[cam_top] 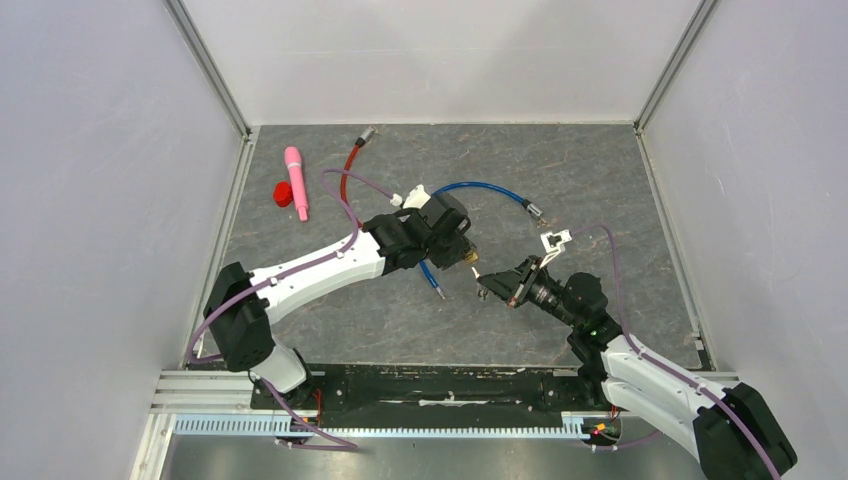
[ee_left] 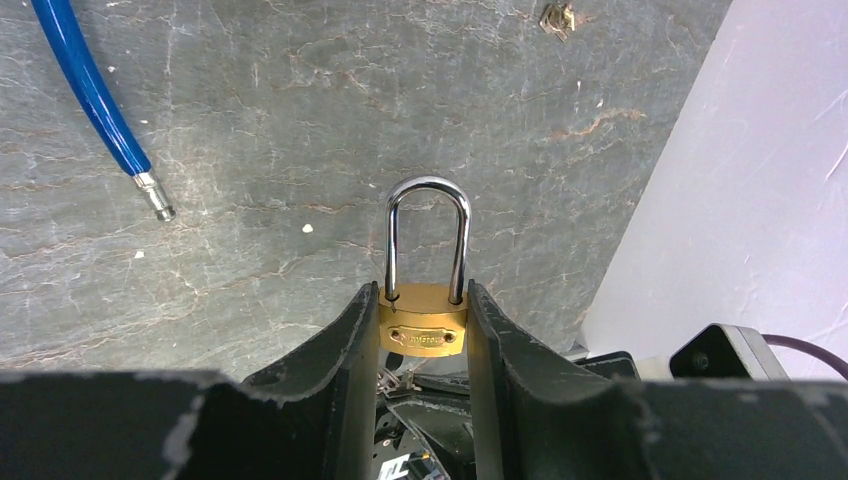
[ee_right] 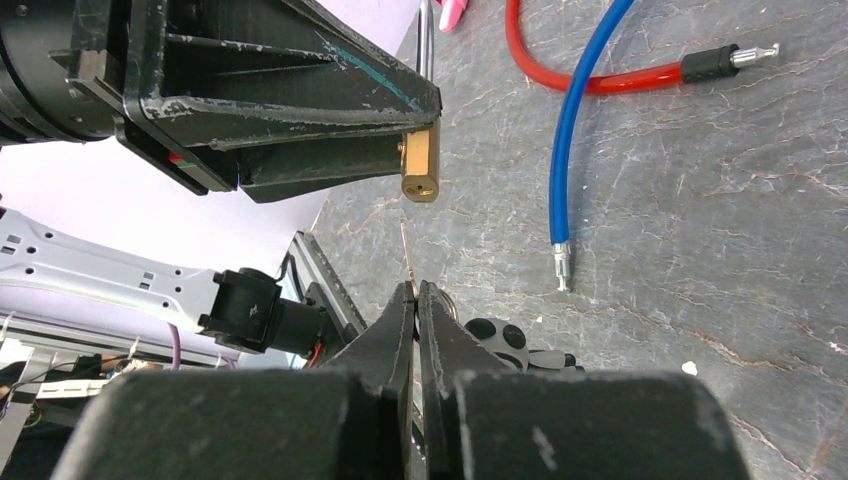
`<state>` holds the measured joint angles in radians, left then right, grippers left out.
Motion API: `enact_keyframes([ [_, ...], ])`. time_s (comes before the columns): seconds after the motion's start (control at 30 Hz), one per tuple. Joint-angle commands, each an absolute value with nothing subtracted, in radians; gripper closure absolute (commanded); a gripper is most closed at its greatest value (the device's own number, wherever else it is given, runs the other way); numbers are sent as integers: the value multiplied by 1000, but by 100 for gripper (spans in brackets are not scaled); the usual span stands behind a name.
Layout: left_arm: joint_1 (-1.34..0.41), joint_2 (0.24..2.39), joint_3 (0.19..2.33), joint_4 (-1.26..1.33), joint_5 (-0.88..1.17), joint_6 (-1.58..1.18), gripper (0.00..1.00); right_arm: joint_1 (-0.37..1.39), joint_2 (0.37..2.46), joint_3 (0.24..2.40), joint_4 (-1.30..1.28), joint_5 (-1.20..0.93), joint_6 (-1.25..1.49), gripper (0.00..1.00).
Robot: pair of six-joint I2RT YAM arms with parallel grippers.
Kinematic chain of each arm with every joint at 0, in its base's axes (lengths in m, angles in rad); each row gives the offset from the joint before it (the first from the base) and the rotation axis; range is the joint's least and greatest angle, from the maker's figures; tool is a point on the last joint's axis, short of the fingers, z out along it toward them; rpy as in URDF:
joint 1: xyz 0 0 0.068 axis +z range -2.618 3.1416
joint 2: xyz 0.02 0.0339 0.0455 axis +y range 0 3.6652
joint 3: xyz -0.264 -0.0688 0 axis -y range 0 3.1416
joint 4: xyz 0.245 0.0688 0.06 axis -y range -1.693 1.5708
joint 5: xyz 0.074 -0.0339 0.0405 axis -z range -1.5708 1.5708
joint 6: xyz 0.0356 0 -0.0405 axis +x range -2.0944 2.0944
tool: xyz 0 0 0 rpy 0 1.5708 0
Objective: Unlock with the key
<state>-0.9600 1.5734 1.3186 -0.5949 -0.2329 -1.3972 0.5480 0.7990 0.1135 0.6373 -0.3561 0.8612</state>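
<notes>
**A:** Site type?
**B:** Robot test cell, lab setting. Plain white panels (cam_top: 100, 150) wall in the table (cam_top: 620, 200) on the left, right and far sides. Bare aluminium posts (cam_top: 210, 65) rise at both far corners.

**A:** Near edge?
**B:** Aluminium extrusion (cam_top: 200, 382) and a comb-slotted cable duct (cam_top: 400, 428) run along it. The left arm (cam_top: 310, 275) and right arm (cam_top: 650, 370) are bolted there side by side, with purple wiring (cam_top: 205, 330) looped in the open.

**A:** Tabletop?
**B:** Dark, stone-patterned. A blue lead (cam_top: 480, 187) and a red lead (cam_top: 347, 175) with metal plugs lie loose toward the far edge. There is also one brass padlock (ee_left: 423, 320). These read as test props.
</notes>
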Motion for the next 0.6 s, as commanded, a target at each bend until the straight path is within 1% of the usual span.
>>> enact_keyframes([
  [0.0,-968,1530,1318,-545,-240,-1409,98,552,785,117,694,-322,882,100],
  [0.3,-974,1522,1309,-536,-235,-1405,98,551,745,101,656,-258,886,100],
  [0.57,-981,1516,1301,-516,-232,-1404,98,551,749,99,652,-256,886,100],
])
